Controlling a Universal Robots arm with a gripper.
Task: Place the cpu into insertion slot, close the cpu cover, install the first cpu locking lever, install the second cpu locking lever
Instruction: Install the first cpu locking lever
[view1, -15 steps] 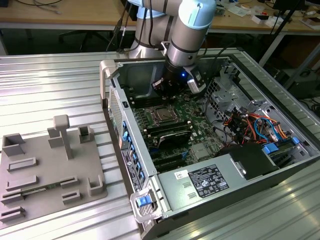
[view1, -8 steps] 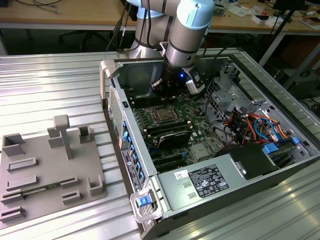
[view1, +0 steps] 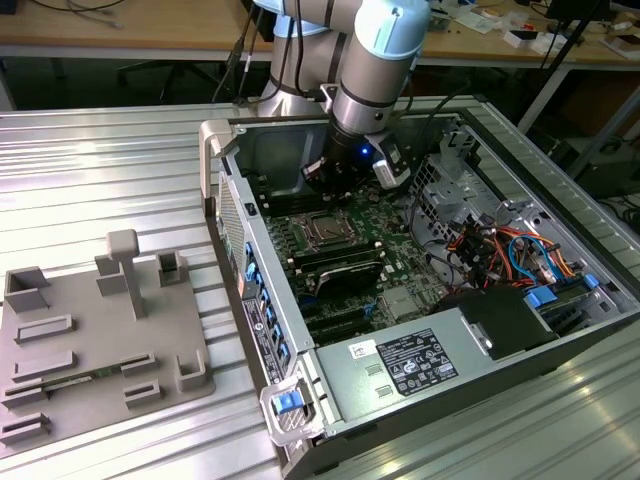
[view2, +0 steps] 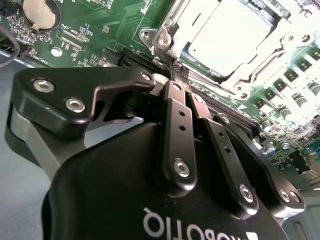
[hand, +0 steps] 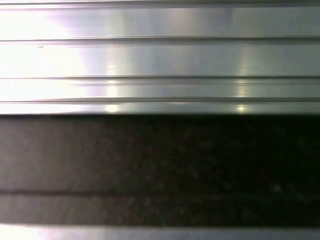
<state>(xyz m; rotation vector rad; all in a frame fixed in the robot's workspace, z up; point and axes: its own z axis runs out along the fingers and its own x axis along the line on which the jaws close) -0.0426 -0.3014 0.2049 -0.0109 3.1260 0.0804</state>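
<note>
Already seated in insertion slot (view1: 328, 230): cpu (view2: 231, 36), framed by cpu cover (view2: 176, 22). Just beside socket, above green motherboard (view2: 115, 20): claw (view2: 181, 85), fingers pressed together, gripping nothing.

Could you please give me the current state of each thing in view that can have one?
cpu: seated in the insertion slot.
cpu cover: closed down around the cpu.
pincer: shut, holding nothing, near the socket.
computer case: lying on its side, side panel off.
grey fixture tray: slots look mostly empty.
</note>
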